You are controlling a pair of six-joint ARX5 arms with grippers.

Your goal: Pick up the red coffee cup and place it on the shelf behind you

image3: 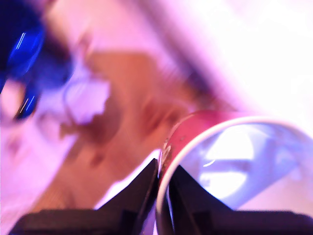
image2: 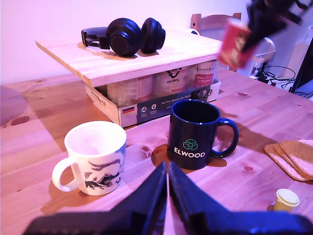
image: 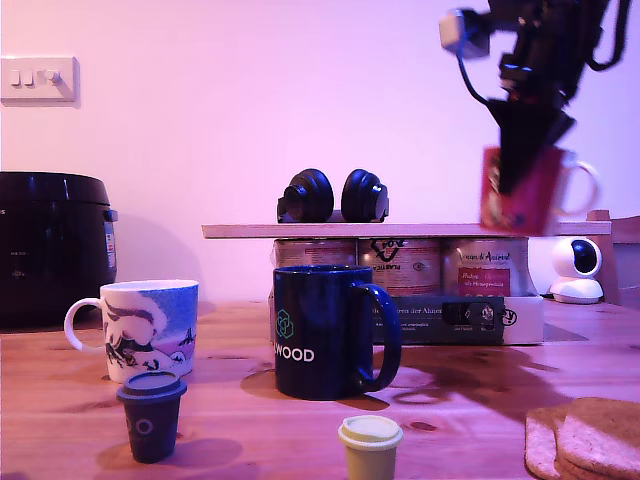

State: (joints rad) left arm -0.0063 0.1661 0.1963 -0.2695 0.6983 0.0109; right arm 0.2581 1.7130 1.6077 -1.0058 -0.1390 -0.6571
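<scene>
The red coffee cup (image: 537,205), with a white handle and white inside, hangs tilted in the air at the exterior view's right end of the shelf (image: 400,230), a pale wooden plank. My second gripper (image: 522,180) comes down from above and is shut on the cup's rim. In the second wrist view its fingers (image3: 146,188) pinch the red wall (image3: 195,129). The first wrist view shows the cup (image2: 234,45) blurred over the plank (image2: 122,66). My first gripper (image2: 166,172) is shut on nothing, low over the table.
Black headphones (image: 333,196) lie on the plank, which rests on tins (image: 405,266) in a box. A dark blue WOOD mug (image: 325,332) and a white-and-blue mug (image: 150,325) stand in front, with two small capsules (image: 150,415) and cork coasters (image: 590,435).
</scene>
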